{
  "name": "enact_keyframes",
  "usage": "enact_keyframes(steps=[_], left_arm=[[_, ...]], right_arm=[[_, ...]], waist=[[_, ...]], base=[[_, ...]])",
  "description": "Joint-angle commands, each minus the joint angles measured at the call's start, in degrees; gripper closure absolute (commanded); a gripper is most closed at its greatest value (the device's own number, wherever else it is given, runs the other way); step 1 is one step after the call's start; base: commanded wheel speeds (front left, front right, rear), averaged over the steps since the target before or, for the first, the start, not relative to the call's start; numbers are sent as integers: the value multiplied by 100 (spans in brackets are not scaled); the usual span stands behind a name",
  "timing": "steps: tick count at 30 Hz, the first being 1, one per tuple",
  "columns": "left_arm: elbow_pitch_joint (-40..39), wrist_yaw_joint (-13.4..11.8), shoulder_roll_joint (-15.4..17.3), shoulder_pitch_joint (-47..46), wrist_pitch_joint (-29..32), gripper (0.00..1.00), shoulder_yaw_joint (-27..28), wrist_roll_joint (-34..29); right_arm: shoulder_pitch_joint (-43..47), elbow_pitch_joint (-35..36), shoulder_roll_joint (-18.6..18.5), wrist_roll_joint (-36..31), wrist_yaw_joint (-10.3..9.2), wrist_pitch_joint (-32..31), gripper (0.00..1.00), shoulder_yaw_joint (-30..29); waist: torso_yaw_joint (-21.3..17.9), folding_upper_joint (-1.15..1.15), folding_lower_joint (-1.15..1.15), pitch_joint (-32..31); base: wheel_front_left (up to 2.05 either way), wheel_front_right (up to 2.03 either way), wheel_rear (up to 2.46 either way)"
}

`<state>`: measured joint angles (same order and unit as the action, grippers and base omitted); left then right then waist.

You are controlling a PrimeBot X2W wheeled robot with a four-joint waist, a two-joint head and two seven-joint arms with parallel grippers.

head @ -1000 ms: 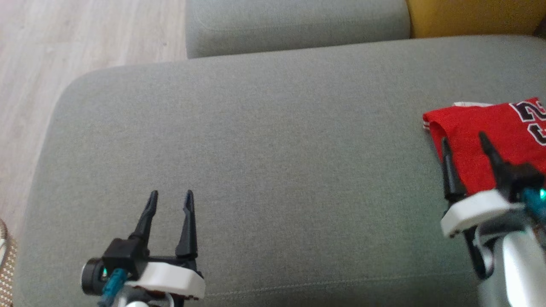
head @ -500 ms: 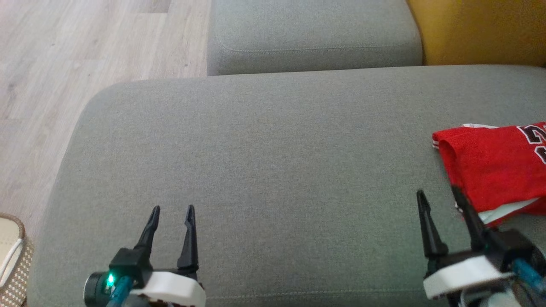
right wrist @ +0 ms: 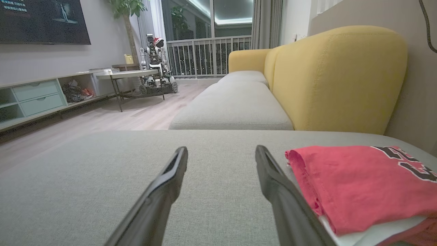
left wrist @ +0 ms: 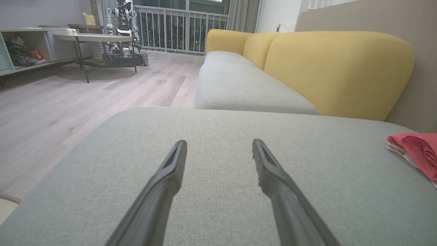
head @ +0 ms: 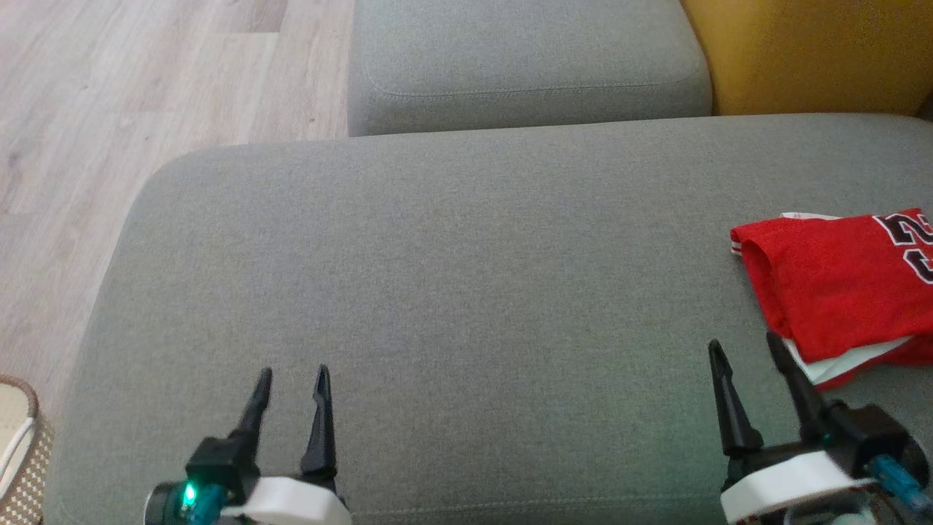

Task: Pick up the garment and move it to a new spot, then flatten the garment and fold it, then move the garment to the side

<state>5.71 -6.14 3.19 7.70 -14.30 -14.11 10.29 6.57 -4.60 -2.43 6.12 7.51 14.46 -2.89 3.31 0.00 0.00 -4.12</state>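
The garment [head: 845, 288] is a red jersey with dark numerals and a white lining, folded flat at the right edge of the grey cushion [head: 452, 277]. It also lies at the right of the right wrist view as the garment [right wrist: 358, 184], and its corner shows as the garment [left wrist: 414, 150] in the left wrist view. My right gripper [head: 743, 350] stands open just in front of and left of it, empty, not touching it. Low at the left my left gripper [head: 291, 375] is open and empty over bare cushion.
A second grey seat cushion [head: 525, 65] lies beyond, with a yellow backrest [head: 809, 51] at the top right. Wooden floor [head: 109, 109] runs along the left, and a woven basket [head: 18, 437] sits at the lower left. A low table [right wrist: 126, 77] stands far off.
My right gripper has drawn back off the garment, which now lies free on the cushion. The head camera has shifted, and the left gripper sits lower in the picture.
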Motion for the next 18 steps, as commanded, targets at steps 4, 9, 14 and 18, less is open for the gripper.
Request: enact_keyframes(steps=[4, 9, 14, 18], left_arm=[[213, 14, 1, 80, 18, 100, -12, 43], [203, 52, 23, 37, 75, 100, 46, 405], [242, 110, 46, -29, 138, 100, 102, 762], [276, 158, 61, -82, 188, 100, 146, 1043]], right_arm=[[38, -248, 10, 45, 0, -14, 100, 11], [-14, -274, 5, 403, 0, -96, 100, 2], [-67, -302, -2, 753, 0, -177, 100, -10], [-109, -326, -6, 1030, 0, -242, 100, -20]], waist=[[1, 0, 0, -1], [-13, 0, 0, 17], [-27, 0, 0, 34], [-37, 0, 0, 48]], base=[[0, 0, 0], [0, 0, 0], [0, 0, 0], [0, 0, 0]])
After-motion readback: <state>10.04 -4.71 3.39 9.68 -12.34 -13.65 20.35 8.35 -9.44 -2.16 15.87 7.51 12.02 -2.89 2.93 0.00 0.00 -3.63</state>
